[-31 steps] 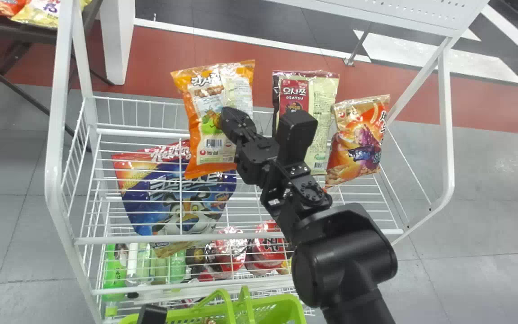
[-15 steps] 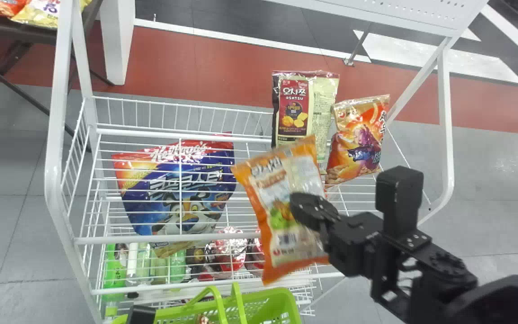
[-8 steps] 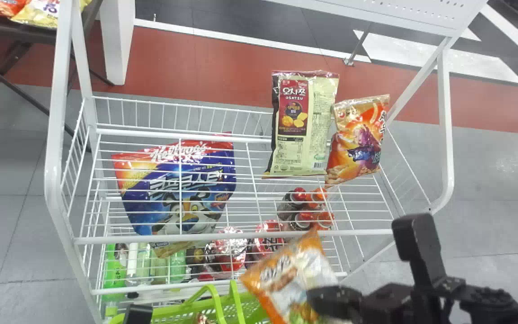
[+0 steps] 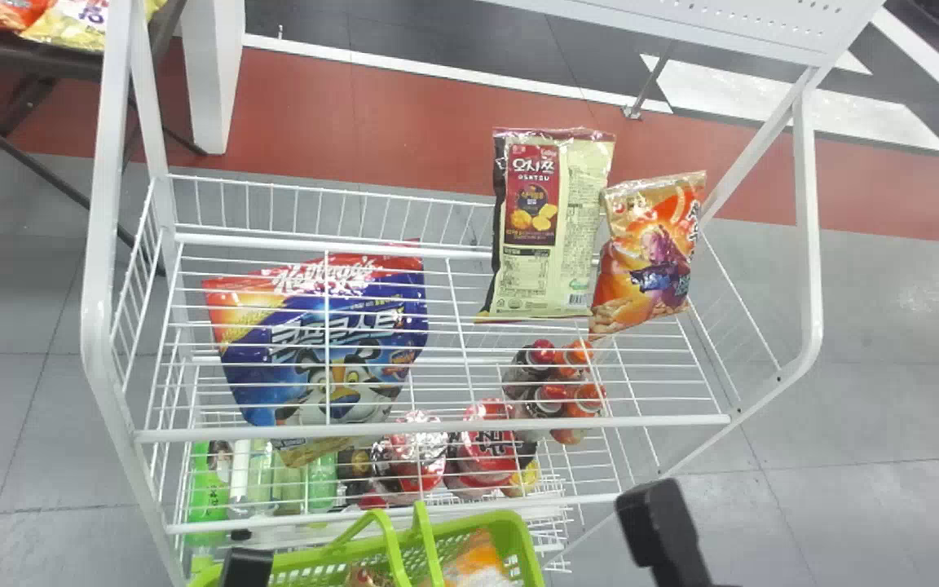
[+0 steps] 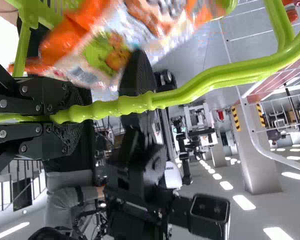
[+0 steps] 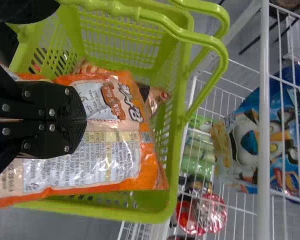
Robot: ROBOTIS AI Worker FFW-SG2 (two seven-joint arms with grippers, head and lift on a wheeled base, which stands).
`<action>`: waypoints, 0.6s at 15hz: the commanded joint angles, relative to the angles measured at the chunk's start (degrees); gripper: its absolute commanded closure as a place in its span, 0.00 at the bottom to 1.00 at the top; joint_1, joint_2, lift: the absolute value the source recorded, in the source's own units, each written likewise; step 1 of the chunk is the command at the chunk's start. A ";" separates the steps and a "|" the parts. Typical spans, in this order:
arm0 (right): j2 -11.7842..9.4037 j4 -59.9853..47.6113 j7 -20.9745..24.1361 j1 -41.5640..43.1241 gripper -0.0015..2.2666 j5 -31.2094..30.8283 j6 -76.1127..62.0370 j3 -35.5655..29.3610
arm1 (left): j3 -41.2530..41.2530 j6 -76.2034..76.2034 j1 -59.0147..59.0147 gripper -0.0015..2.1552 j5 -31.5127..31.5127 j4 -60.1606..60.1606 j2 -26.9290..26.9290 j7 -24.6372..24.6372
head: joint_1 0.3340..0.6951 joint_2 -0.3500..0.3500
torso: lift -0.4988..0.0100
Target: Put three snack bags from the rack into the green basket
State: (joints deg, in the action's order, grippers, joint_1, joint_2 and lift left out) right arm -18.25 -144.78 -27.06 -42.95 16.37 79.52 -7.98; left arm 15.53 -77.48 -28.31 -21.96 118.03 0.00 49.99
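At the head view's bottom edge, part of my left gripper [image 4: 247, 567] stands beside the green basket [image 4: 518, 530], and part of my right gripper's arm [image 4: 661, 530] is to its right. The left wrist view has my left gripper [image 5: 87, 114] closed around the basket handle [image 5: 200, 82]. In the right wrist view my right gripper [image 6: 85, 120] pinches an orange snack bag [image 6: 115, 162] over the basket opening. Beneath it, another snack bag [image 6: 154, 97] lies inside. On the rack are a maroon-cream bag [image 4: 551, 228] and an orange-red bag [image 4: 649, 253].
A blue cereal bag [image 4: 331, 334] lies on the left of the white wire rack [image 4: 429, 430]. Bottles [image 4: 555, 391] and red cups [image 4: 486, 440] show below through the wires. Rack posts [image 4: 103, 269] rise at both sides.
The orange bag has travelled with my right gripper from the rack's left-centre, first rightward, then down to the basket. The basket has shifted slightly left. The other rack bags stayed put.
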 commanded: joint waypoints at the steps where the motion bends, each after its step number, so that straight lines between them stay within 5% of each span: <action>1: -0.12 5.48 0.17 2.34 0.99 -0.99 -5.91 5.78 | 0.12 0.00 -0.34 0.59 0.16 0.45 -0.15 0.02 | 1.00 0.00 | 0.98; 9: -0.73 22.53 -2.12 9.20 0.99 -4.33 -28.06 18.09 | 0.56 0.18 -1.40 0.59 0.78 1.24 -0.15 0.10 | 1.00 0.00 | 0.98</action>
State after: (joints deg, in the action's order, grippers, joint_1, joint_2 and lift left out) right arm -18.75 -124.29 -29.21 -33.94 12.49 55.30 7.90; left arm 15.88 -77.30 -29.78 -21.45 119.22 0.00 50.16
